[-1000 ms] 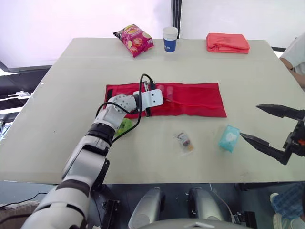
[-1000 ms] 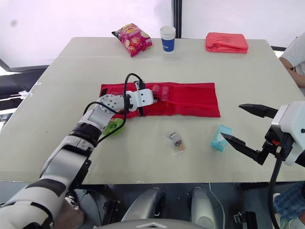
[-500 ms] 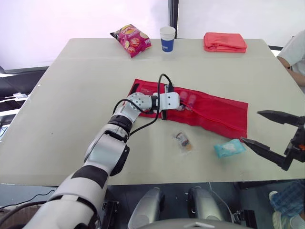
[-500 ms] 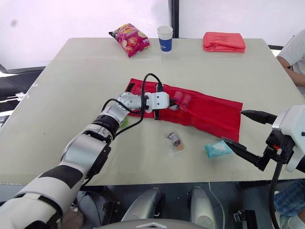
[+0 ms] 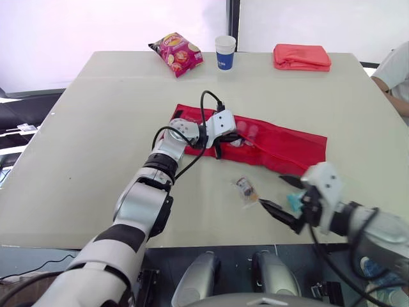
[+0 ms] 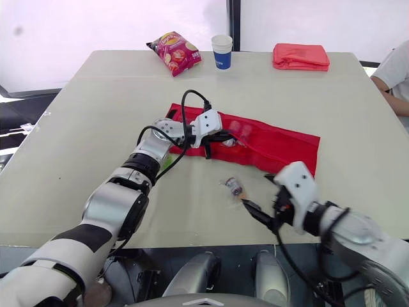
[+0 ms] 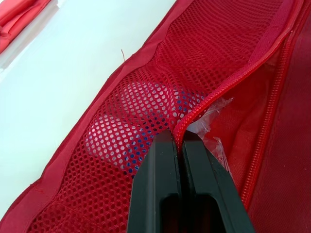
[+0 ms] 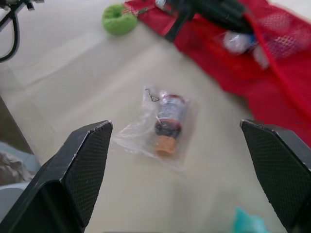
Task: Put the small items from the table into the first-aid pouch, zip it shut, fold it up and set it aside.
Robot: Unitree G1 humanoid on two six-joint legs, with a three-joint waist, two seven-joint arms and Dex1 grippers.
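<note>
Now the right pincer — spread wide — has swung in over the small clear-bagged brown vial on the pale worktop. The left pincer stays pinched on the long red mesh pouch at its zipper lip — ready for loading.

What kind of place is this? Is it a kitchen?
Probably a robot test room or lab: one big plain table with a first-aid pouch spread out, a chip bag and paper cup at its far edge, and a person beside it.
</note>
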